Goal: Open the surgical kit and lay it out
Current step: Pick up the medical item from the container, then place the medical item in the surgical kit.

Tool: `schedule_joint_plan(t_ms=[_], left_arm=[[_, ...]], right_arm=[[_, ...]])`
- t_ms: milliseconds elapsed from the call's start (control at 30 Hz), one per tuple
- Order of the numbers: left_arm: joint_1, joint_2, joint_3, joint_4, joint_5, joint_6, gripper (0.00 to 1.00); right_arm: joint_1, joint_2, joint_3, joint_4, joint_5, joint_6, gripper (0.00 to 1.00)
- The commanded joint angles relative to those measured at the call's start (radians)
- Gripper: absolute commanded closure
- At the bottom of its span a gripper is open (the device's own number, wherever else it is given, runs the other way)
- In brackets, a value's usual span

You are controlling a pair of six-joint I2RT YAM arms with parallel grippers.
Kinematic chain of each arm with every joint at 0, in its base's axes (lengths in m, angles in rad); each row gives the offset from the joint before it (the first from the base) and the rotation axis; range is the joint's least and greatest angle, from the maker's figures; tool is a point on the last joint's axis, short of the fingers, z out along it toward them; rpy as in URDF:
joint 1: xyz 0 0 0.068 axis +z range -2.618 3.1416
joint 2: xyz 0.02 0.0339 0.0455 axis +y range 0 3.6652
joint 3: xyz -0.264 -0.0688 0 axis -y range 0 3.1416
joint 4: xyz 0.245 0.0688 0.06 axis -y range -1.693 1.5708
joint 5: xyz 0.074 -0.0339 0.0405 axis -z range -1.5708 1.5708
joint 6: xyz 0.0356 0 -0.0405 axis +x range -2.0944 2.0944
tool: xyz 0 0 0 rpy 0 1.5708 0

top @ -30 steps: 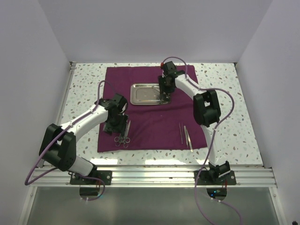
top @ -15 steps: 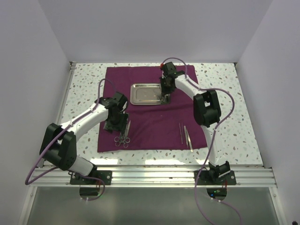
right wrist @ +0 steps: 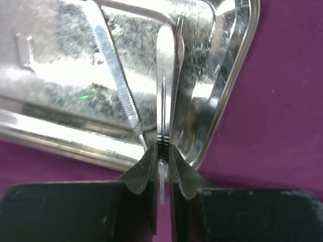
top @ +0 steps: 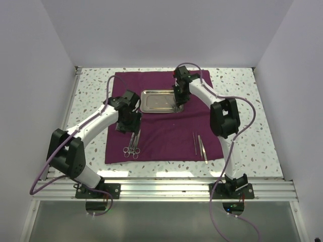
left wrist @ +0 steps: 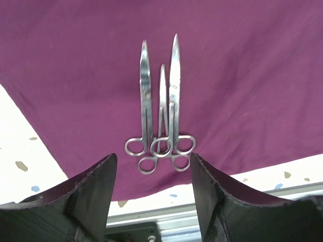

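On the dark purple cloth wrap (top: pixel 166 132) lay a shiny rectangular steel tray (top: pixel 143 101), where the right gripper (right wrist: pixel 161 162) pinched a thin silver scalpel handle, probably slippery, by its ribbed grip; the left gripper (left wrist: pixel 153 161) hung spread near silver ring-handled scissors (left wrist: pixel 146 96).

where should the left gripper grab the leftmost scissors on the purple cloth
Probably mid-shaft, from straight above, jaws across its narrow width: the leftmost scissors lie flat, with a gap to their neighbours there, while the rings overlap.
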Motion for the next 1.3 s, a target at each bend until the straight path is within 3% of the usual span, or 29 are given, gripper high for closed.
schedule_joint_plan(t_ms=[0,300,467,600,800,900,1000,1033,1133,1267], left_arm=[[-0.001,0.023,0.07,0.033,-0.007,0.027,0.37],[-0.001,0.059,0.117,0.08,0.023,0.042,0.37],[-0.001,0.134,0.206,0.128,0.023,0.043,0.37],[-0.001,0.281,0.38,0.139,0.027,0.031,0.37],[-0.001,0.488,0.637,0.142,-0.003,-0.009,0.37],[-0.007,0.591,0.758,0.125,-0.01,-0.025,0.37],[-0.024,0.677,0.855,0.117,-0.02,-0.035,0.37],[-0.032,0.7,0.881,0.114,-0.022,-0.038,0.37],[-0.052,0.776,0.967,0.106,-0.036,-0.049,0.37],[-0.067,0.856,1.044,0.137,-0.037,-0.084,0.37]], right_arm=[[0.004,-0.15,0.045,-0.074,-0.017,0.017,1.0],[0.004,-0.325,-0.093,-0.075,-0.066,0.09,1.0],[0.037,-0.492,-0.395,-0.007,-0.112,0.164,1.0],[0.096,-0.633,-0.698,0.108,-0.152,0.282,1.0],[0.201,-0.73,-0.973,0.34,-0.187,0.475,1.0],[0.208,-0.695,-1.026,0.437,-0.195,0.529,1.0],[0.211,-0.64,-1.0,0.42,-0.189,0.538,1.0],[0.211,-0.634,-0.989,0.4,-0.183,0.538,0.74],[0.215,-0.689,-0.986,0.337,-0.136,0.529,0.28],[0.216,-0.814,-0.977,0.18,-0.066,0.476,0.24]])
